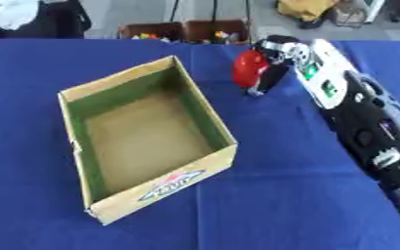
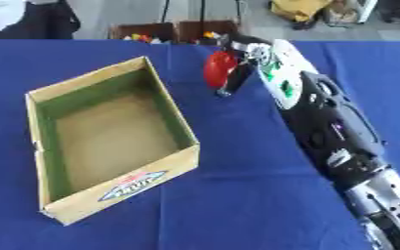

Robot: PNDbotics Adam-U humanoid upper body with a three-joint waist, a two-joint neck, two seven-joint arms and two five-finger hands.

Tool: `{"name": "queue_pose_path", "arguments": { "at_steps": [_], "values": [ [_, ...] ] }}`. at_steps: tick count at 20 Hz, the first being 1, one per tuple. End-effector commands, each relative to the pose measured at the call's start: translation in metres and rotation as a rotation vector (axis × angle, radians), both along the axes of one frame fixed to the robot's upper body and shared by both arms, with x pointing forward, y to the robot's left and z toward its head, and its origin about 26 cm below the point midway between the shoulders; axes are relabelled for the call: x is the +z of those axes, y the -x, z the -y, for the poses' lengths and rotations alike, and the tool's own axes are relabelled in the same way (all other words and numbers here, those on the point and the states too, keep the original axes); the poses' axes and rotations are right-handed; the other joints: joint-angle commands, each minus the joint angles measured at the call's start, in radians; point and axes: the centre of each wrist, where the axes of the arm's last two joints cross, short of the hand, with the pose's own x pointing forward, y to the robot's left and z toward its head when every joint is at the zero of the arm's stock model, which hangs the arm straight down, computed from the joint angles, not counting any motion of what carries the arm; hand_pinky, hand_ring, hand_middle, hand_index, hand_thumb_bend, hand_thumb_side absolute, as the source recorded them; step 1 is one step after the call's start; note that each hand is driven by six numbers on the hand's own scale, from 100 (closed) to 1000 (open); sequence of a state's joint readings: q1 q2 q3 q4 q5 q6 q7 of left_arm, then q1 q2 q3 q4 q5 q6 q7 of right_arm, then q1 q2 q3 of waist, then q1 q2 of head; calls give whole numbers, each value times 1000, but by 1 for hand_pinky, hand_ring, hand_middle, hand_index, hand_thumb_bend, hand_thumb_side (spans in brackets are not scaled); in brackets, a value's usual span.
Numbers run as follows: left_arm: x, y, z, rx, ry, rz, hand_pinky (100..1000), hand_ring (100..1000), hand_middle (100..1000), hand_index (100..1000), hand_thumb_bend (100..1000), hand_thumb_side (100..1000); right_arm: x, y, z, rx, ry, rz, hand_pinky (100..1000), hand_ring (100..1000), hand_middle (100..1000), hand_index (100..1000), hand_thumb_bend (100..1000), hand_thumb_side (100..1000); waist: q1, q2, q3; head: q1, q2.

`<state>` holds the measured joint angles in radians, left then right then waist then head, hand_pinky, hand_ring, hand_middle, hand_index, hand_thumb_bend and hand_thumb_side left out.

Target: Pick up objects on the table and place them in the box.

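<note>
Right hand [image 1: 276,61]: reaches in from the near right, far across the blue table [image 1: 280,195]; fingers curl round a red object [image 1: 249,68], thumb side dark and pointing down toward the cloth.
Red object: rounded, glossy, held on the hand's left side; whether it is lifted clear or touching the cloth under the fingertips, I cannot tell.
Left hand: not visible in either view.
Box [image 1: 144,132]: open cardboard, green inner walls, brown floor, printed label on its near wall; sits to the left of the hand and nearer the robot, close by but apart from the red object.
Box contents: nothing visible on the floor inside.
Other objects on the table: none that I can see beyond the red one.
Behind the hand: two brown bins [image 1: 186,30] with small coloured things, past the far table edge.
Progress: early, by my reading; grasp made, nothing delivered.
Left to do: carry the red object leftward over the box's right wall and release it inside.
</note>
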<state>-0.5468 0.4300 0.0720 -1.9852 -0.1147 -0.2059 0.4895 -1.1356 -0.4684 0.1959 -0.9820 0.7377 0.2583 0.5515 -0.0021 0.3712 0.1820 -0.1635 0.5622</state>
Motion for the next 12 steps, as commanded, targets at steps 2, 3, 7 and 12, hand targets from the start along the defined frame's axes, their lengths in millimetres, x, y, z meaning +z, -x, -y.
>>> {"name": "queue_pose_path", "arguments": {
  "at_steps": [2, 3, 7, 12],
  "values": [
    [9, 4, -2, 3, -15, 32, 717, 891, 861, 924, 100, 1000, 36, 13, -1, 23, 4, 99, 577, 607, 607, 672, 100, 100, -13, -39, -4, 4, 4],
    [9, 4, -3, 4, -15, 32, 717, 891, 861, 923, 100, 1000, 40, 15, -3, 32, 2, 111, 575, 604, 600, 668, 100, 100, -13, -40, -5, 4, 4],
    [8, 4, -3, 6, -16, 31, 717, 891, 861, 923, 100, 1000, 59, 33, -14, 92, -1, 175, 575, 598, 593, 668, 100, 100, -14, -45, -7, 5, 6],
    [8, 4, -3, 5, -17, 31, 717, 891, 862, 923, 100, 1000, 81, 65, -37, 184, 46, 244, 575, 595, 590, 663, 100, 100, -16, -48, -10, 4, 8]
  ]
}}
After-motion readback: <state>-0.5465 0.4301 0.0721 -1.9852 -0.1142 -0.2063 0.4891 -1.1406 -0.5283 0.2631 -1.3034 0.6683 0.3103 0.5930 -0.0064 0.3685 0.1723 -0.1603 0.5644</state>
